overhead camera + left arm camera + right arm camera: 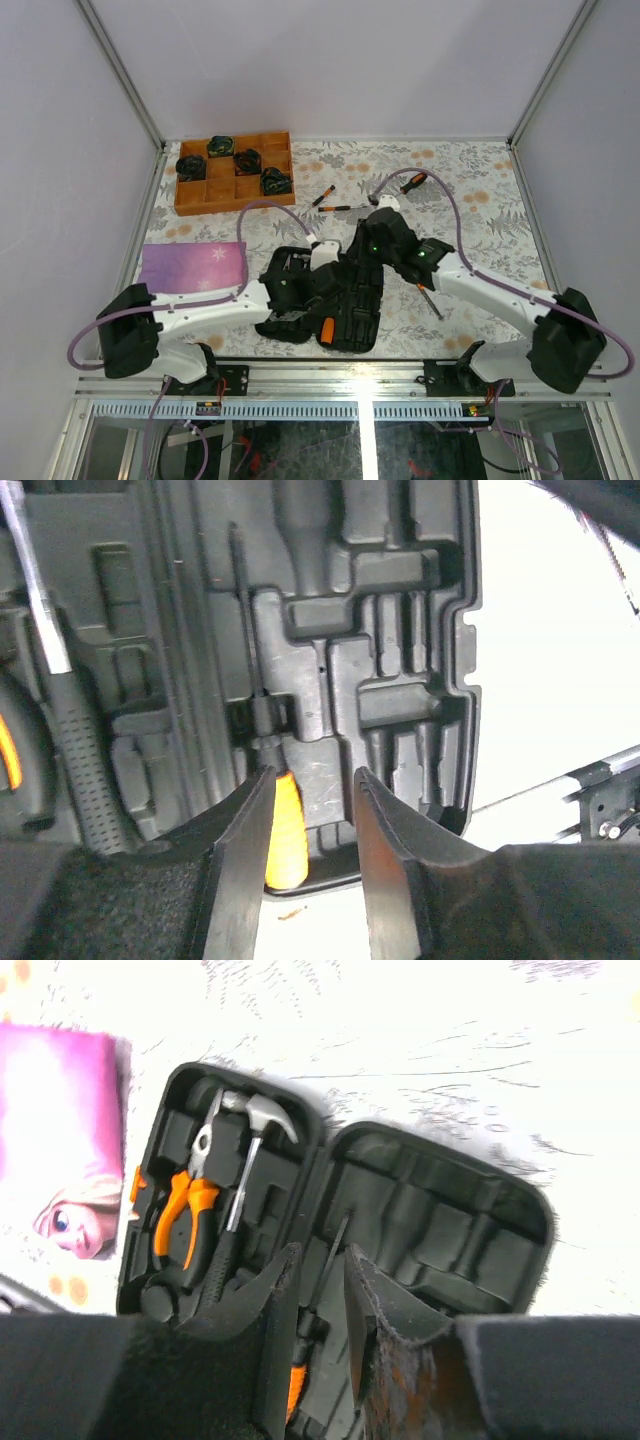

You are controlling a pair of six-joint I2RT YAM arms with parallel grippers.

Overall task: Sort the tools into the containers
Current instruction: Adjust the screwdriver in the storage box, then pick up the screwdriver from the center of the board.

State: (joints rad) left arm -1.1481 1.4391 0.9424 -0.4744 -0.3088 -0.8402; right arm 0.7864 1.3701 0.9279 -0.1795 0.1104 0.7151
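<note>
Orange plastic handle (286, 830) of the screwdriver (262, 725) sits in its moulded slot in the case (462, 710). It shows in the gap betw. the left gripper (312, 780) fingers, partly hidden behind the left-hand one, w/ the thin steel shaft running straight away beyond the tips. Those fingers are apart, nothing clamped. Right gripper (320, 1255) hangs over the same slot, fingers also apart w/ a narrow gap; the shaft runs out past its tips, a bit of orange low down betw. the fingers, no contact visible. Hammer (245, 1175) & pliers (185, 1210) lie bedded in the other half, off to the left of the right fingers. Handling, my guess: screwdriver is light & rigid, fine w/ a firm pinch. Shaft is thin & slick, likely to swivel, so take the fat handle across its width, approx mid-length. Slot looks snug, so prob. needs pressing flat. More screwdrivers (335, 208) lie loose on the table (480, 230), well beyond both grippers.
</note>
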